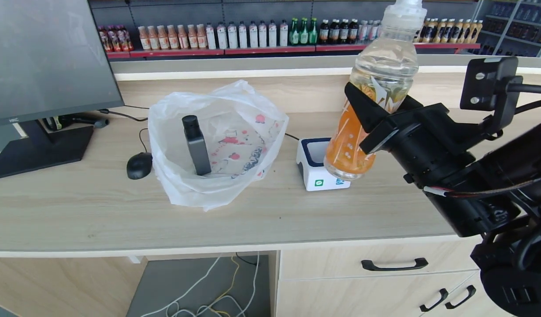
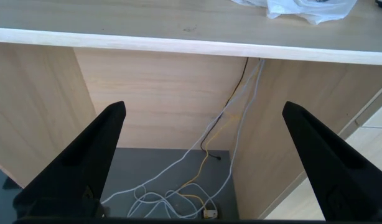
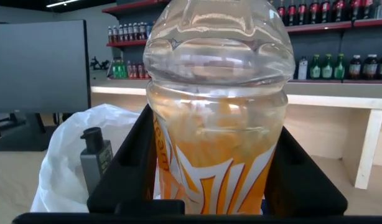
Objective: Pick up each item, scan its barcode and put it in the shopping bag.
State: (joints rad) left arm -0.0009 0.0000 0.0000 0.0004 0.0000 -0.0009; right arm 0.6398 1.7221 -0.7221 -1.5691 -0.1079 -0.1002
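My right gripper (image 1: 376,119) is shut on a clear bottle with an orange label (image 1: 376,88) and holds it tilted in the air just above the white barcode scanner (image 1: 316,169). In the right wrist view the bottle (image 3: 216,124) sits between the black fingers (image 3: 125,165). The white plastic shopping bag (image 1: 217,141) stands open on the counter to the left of the scanner, with a dark grey bottle (image 1: 197,145) upright inside it; bag (image 3: 60,162) and grey bottle (image 3: 96,158) appear behind the held one. My left gripper (image 2: 203,162) hangs open above the level of the counter edge, holding nothing.
A monitor (image 1: 46,57) stands at the back left of the wooden counter (image 1: 98,211), with a black mouse (image 1: 139,165) beside the bag. Cables (image 2: 197,174) hang under the counter. Drawers with black handles (image 1: 394,265) are below the right side. Shelves of bottles (image 1: 253,33) line the back.
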